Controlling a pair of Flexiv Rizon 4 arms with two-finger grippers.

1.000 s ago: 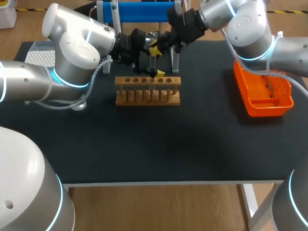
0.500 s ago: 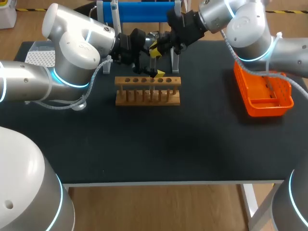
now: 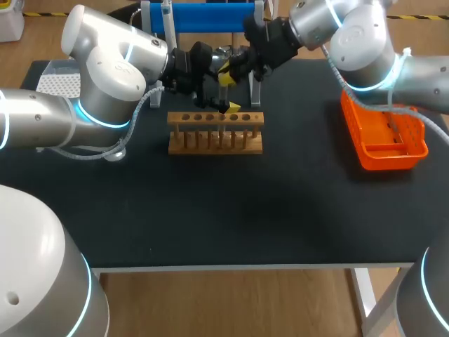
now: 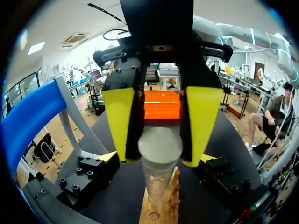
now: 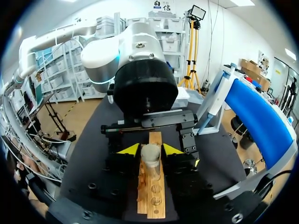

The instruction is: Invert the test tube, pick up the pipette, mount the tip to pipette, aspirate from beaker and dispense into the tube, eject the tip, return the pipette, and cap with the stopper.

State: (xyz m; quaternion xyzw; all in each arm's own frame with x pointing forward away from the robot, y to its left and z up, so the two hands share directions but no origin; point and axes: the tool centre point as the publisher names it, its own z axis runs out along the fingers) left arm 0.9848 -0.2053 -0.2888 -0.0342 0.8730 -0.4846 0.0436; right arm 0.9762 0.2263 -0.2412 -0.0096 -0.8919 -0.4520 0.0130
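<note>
A clear test tube [image 3: 222, 95] stands upright in a hole of the wooden rack [image 3: 215, 133] at the back of the table. In the left wrist view the tube [image 4: 160, 154] shows a whitish top end. It rises between the wide-apart fingers of my left gripper [image 4: 159, 161], which is open around it. My right gripper [image 3: 226, 74] faces it from the other side. Its yellow tips flank the tube's top [image 5: 150, 156] closely, and the right gripper [image 5: 150, 150] looks slightly parted from it. The rack [image 5: 152, 196] runs under both grippers.
An orange basket [image 3: 384, 140] sits at the right of the table. Just behind the rack stands a blue pipette stand [image 3: 203, 17], close to both wrists. A white tip box [image 3: 59, 81] lies at the far left, behind my left arm.
My right gripper has hardly moved while the tube stays standing. My left arm has not moved.
</note>
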